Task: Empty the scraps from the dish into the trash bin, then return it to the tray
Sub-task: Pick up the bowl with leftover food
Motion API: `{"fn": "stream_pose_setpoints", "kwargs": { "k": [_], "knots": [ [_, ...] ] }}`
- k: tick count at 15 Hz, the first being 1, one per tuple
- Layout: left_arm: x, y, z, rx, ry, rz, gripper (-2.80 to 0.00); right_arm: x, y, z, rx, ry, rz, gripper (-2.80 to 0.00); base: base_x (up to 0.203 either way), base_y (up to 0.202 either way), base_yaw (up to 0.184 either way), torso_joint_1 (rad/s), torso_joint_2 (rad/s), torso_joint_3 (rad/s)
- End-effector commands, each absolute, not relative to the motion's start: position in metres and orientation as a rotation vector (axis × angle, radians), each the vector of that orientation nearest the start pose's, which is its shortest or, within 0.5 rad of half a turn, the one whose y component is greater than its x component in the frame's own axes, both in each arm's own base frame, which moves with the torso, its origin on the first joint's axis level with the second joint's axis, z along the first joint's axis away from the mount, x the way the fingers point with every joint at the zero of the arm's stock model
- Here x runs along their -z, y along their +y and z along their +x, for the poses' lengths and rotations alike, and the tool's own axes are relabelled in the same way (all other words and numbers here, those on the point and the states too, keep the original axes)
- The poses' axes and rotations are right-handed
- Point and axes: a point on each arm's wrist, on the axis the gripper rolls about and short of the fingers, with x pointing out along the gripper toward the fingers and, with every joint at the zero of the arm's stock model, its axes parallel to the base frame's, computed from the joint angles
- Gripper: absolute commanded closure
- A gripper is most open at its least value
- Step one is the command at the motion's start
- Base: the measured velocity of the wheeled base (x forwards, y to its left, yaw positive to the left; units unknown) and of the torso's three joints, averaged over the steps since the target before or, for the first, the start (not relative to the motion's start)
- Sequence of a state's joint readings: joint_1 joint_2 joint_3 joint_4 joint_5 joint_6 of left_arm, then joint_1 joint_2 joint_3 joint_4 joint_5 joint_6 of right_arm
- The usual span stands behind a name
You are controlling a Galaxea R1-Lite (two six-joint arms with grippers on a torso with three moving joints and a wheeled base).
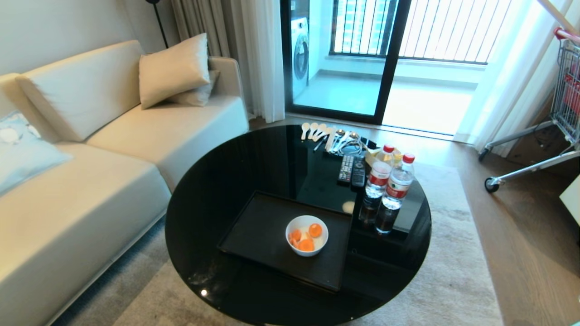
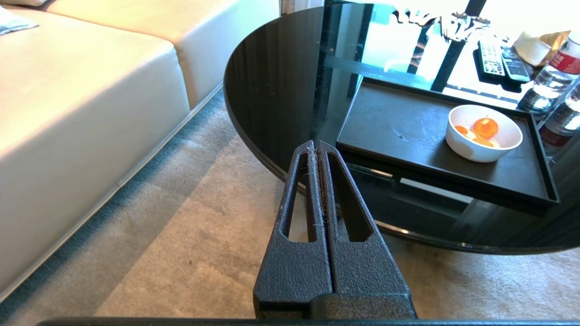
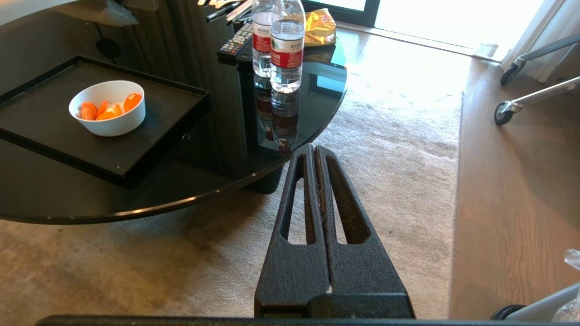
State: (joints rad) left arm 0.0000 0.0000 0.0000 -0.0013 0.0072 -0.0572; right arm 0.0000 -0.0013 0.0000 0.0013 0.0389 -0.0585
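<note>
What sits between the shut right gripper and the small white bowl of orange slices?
Nothing to clear: in the right wrist view, from the right gripper to the white bowl there is only glossy black tabletop and the matte black tray.

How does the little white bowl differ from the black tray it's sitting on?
The dish is round, deep-sided and white; the tray is rectangular, flat, low-rimmed and matte black. The dish is much smaller, covering only part of the tray towards its right side. The dish holds the scraps, orange slices with pale bits, while the tray carries only the dish. Both rest level on the glossy black round table, and neither is touched by a gripper.
</note>
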Motion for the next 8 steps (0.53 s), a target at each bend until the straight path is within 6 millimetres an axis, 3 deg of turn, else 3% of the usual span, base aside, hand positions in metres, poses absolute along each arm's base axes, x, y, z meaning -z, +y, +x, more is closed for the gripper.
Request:
{"fn": "stream_pose_setpoints", "kwargs": {
  "k": [1, 8],
  "knots": [
    [-0.0756, 0.0002, -0.0228, -0.008, -0.002, -0.058, 0.0, -0.0753, 0.0009, -0.0228, -0.04, 0.0, -0.059, 0.0, 0.0, 0.0, 0.0, 0.0, 0.0, 0.0],
    [-0.0756, 0.0002, -0.0228, -0.008, -0.002, -0.058, 0.0, -0.0753, 0.0009, -0.0228, -0.04, 0.0, -0.063, 0.0, 0.0, 0.0, 0.0, 0.0, 0.0, 0.0]
  ]
}}
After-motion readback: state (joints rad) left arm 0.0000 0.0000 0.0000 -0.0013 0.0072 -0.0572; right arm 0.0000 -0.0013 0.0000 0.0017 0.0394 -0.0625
